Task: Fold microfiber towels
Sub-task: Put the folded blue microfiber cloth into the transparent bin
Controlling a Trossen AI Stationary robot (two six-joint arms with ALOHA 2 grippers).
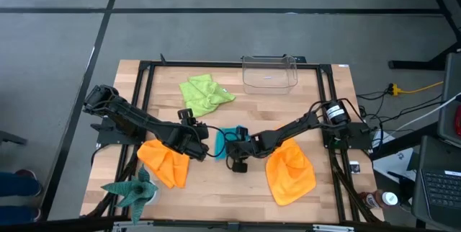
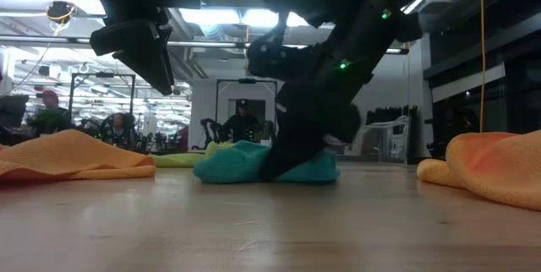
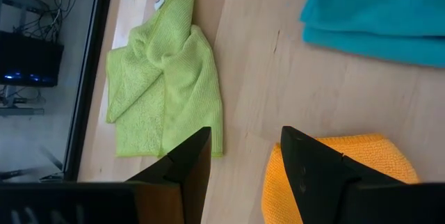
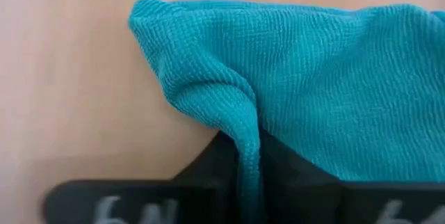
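Note:
The teal towel [image 1: 225, 137] lies folded at the table's middle; it also shows in the low view [image 2: 232, 164]. My right gripper [image 1: 235, 148] is down on it and shut on it. My left gripper [image 3: 243, 158] is open and empty, raised above the table [image 2: 139, 44], just left of the teal towel and over the edge of one orange towel [image 1: 164, 161]. The other orange towel [image 1: 290, 171] lies crumpled at the near right. The lime green towel [image 1: 205, 94] lies crumpled at the far middle. My right gripper pinches a raised fold of the teal towel [image 4: 245, 130] between its two fingers. The fingers come slanting down from the table's right side. The rest of the towel lies folded on the table [image 2: 308, 169], slack.
A clear plastic bin [image 1: 270, 72] stands at the far edge. A dark green spiky plant figure [image 1: 133, 189] stands at the near left corner. Black frame rails [image 1: 144, 95] run along the table's sides. People show in the room beyond the table [image 2: 243, 124].

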